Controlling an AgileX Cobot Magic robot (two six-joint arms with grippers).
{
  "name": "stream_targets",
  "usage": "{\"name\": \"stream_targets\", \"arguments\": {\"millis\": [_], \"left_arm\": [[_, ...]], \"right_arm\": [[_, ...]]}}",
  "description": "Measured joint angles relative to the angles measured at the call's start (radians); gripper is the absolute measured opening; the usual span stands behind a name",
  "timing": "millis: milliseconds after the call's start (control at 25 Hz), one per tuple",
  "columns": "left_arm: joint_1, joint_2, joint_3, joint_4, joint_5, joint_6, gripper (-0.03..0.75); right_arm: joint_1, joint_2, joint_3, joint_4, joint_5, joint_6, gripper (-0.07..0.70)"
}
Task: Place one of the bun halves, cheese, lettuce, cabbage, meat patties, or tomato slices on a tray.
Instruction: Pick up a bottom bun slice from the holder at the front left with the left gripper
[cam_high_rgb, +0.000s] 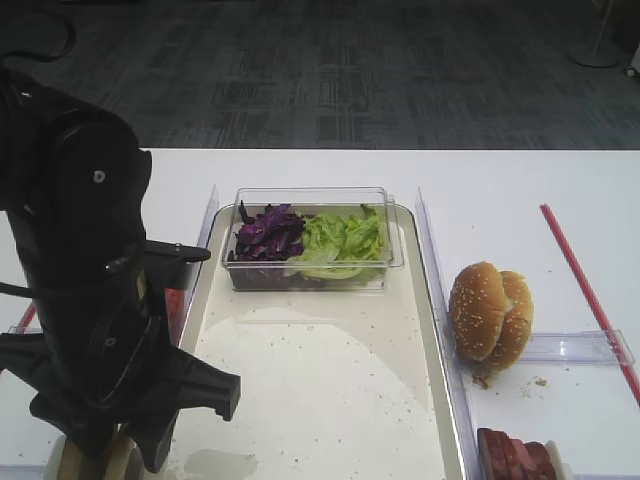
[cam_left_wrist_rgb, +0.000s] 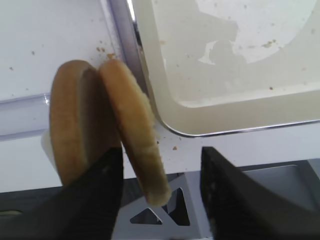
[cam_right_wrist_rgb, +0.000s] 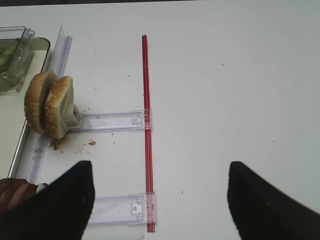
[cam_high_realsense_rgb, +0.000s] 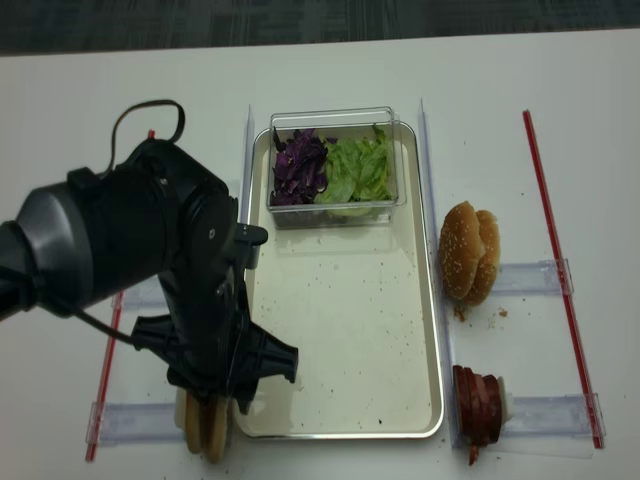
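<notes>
Two plain bun halves stand on edge beside the tray's (cam_left_wrist_rgb: 225, 112) near left corner. The right bun half (cam_left_wrist_rgb: 132, 130) sits between the fingers of my left gripper (cam_left_wrist_rgb: 162, 195), which is partly closed; a gap shows between the bun and the right finger (cam_left_wrist_rgb: 235, 200). The left finger overlaps the other bun half (cam_left_wrist_rgb: 70, 120). In the high view my left arm covers most of the bun halves (cam_high_realsense_rgb: 205, 430). Cabbage (cam_high_rgb: 268, 232) and lettuce (cam_high_rgb: 345, 238) fill a clear tub. Meat patties (cam_high_realsense_rgb: 480, 405) stand right of the tray. My right gripper (cam_right_wrist_rgb: 160, 200) is open over bare table. Cheese and tomato slices are out of view.
The clear tub (cam_high_rgb: 312, 200) rests at the far end of the tray (cam_high_rgb: 320, 390). Two halves of a sesame-seeded bun (cam_high_rgb: 490, 312) stand on edge right of the tray. A red rail (cam_right_wrist_rgb: 146, 100) and clear plastic dividers (cam_right_wrist_rgb: 110, 121) lie on the white table.
</notes>
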Motion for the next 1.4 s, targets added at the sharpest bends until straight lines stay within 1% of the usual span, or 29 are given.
{"name": "stream_targets", "arguments": {"millis": [200, 520, 720, 1040, 1280, 1400], "left_arm": [[0.0, 0.007, 0.0, 0.0, 0.002, 0.0, 0.323], [0.0, 0.038, 0.0, 0.005, 0.0, 0.0, 0.279], [0.0, 0.038, 0.0, 0.033, 0.0, 0.0, 0.262], [0.0, 0.038, 0.0, 0.051, -0.007, -0.002, 0.132], [0.0, 0.038, 0.0, 0.062, -0.007, -0.004, 0.071], [0.0, 0.038, 0.0, 0.064, -0.005, -0.004, 0.064]], "right_arm": [[0.0, 0.0, 0.0, 0.0, 0.0, 0.0, 0.571], [0.0, 0.0, 0.0, 0.0, 0.0, 0.0, 0.571], [0.0, 0.0, 0.0, 0.0, 0.0, 0.0, 0.571], [0.0, 0.0, 0.0, 0.0, 0.0, 0.0, 0.571], [0.0, 0.0, 0.0, 0.0, 0.0, 0.0, 0.571], [0.0, 0.0, 0.0, 0.0, 0.0, 0.0, 0.571]]}}
